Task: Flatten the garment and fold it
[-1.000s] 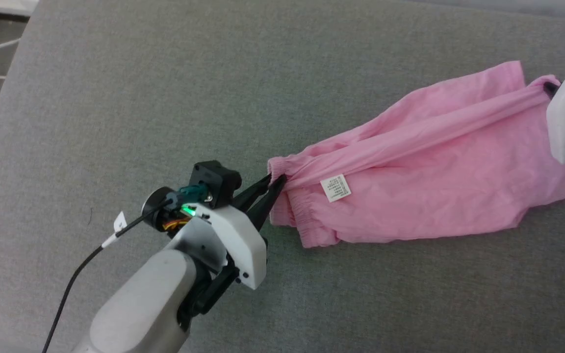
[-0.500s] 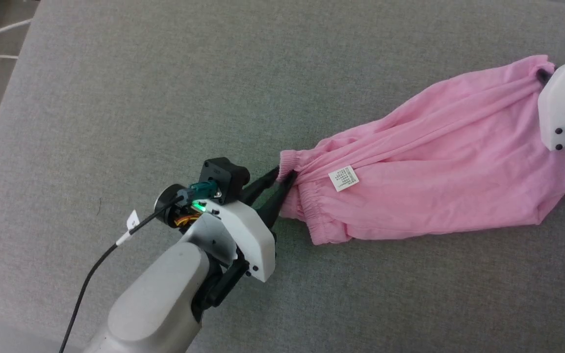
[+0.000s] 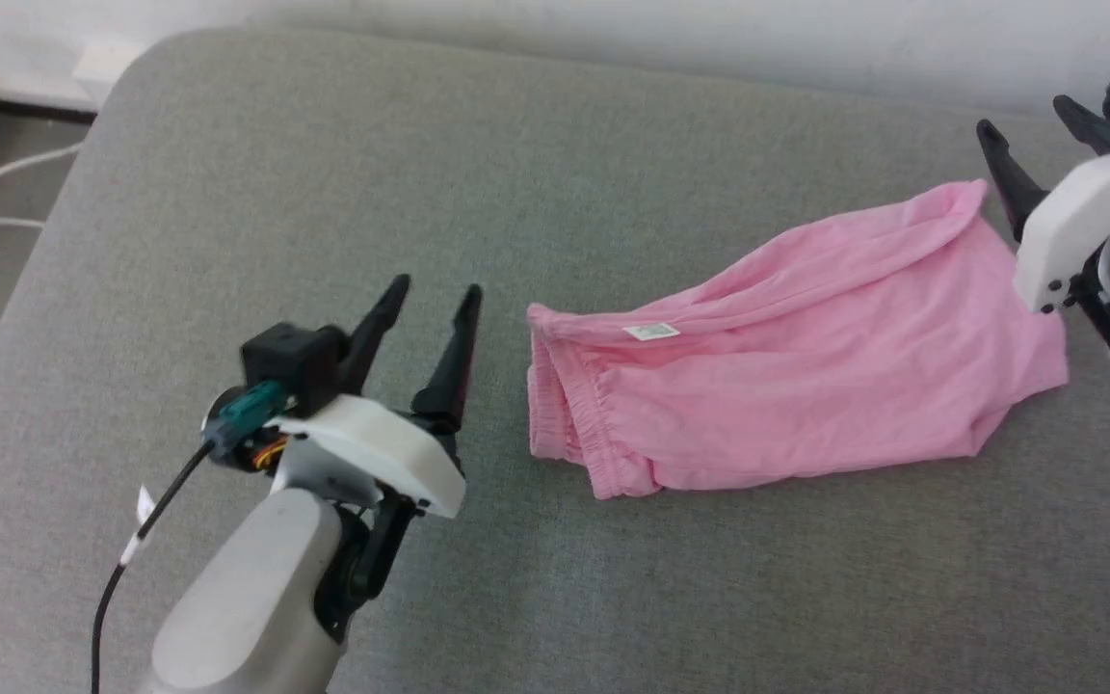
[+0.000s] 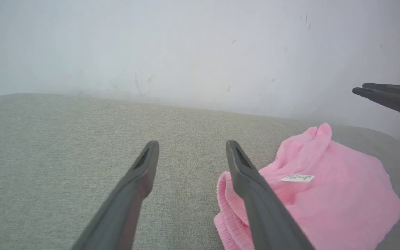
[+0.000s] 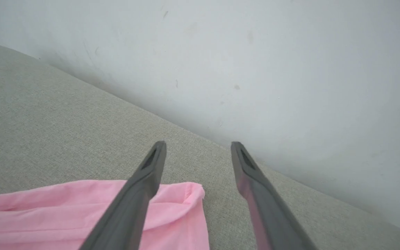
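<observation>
I see the pink shorts (image 3: 806, 376) lying rumpled on the grey cushion (image 3: 324, 173). My left pincer (image 3: 436, 285) gapes open just beside the waistband (image 3: 565, 405); my right pincer (image 3: 1023, 114) gapes open at the other end, both empty.

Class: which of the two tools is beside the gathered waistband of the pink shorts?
The left tool, open, just off the waistband with the white label near it; the right tool, also open, stands at the far leg end of the shorts.

Garment (image 3: 806, 386): thin soft cloth, creased; cushion (image 3: 324, 193): matt gry woven fabric.
</observation>
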`<state>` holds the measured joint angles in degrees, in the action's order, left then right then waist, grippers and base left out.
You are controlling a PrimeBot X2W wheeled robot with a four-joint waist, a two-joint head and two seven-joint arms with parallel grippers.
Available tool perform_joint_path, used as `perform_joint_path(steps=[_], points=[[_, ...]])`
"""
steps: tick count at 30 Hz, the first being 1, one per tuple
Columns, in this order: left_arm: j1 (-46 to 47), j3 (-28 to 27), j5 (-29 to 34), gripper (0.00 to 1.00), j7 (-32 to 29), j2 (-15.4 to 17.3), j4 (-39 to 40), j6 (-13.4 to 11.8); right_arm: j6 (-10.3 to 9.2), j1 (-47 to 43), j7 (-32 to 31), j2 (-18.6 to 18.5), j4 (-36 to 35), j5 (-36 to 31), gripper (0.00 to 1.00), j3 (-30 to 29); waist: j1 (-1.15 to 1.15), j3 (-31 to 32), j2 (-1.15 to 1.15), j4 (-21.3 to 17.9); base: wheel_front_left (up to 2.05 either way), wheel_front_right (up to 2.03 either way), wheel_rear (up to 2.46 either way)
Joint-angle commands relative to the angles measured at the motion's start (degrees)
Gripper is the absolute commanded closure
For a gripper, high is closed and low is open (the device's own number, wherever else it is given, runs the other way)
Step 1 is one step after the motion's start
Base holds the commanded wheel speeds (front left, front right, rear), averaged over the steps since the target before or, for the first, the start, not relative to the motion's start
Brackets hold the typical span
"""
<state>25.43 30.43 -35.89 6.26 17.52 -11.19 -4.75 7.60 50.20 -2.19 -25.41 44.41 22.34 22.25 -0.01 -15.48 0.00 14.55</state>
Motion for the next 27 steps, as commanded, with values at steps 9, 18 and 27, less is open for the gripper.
perform_joint_path(steps=[9, 18, 27], points=[[-10.4, -6.4, 2.1, 0.00, 8.5, -0.2, 3.3, -4.8, -0.11, -13.5, 15.1, 1.7, -6.4, 1.1, 0.00, -5.5, 0.01, 12.0, 0.00, -5.3, 0.00, 0.00, 0.00], [-22.9, -10.7, 8.5, 0.00, 8.7, -3.0, 5.6, -4.7, -0.11, -32.1, 17.1, 9.2, -21.3, -6.7, 0.00, -18.8, 0.01, 15.9, 0.00, -8.0, 0.00, 0.00, 0.00], [-26.7, -9.5, 10.2, 0.00, 7.8, -4.8, 1.0, -3.4, -0.11, -48.5, 17.2, 21.1, -38.4, -15.1, 0.00, -30.5, 0.01, 15.3, 0.00, -10.0, 0.00, 0.00, 0.00]])
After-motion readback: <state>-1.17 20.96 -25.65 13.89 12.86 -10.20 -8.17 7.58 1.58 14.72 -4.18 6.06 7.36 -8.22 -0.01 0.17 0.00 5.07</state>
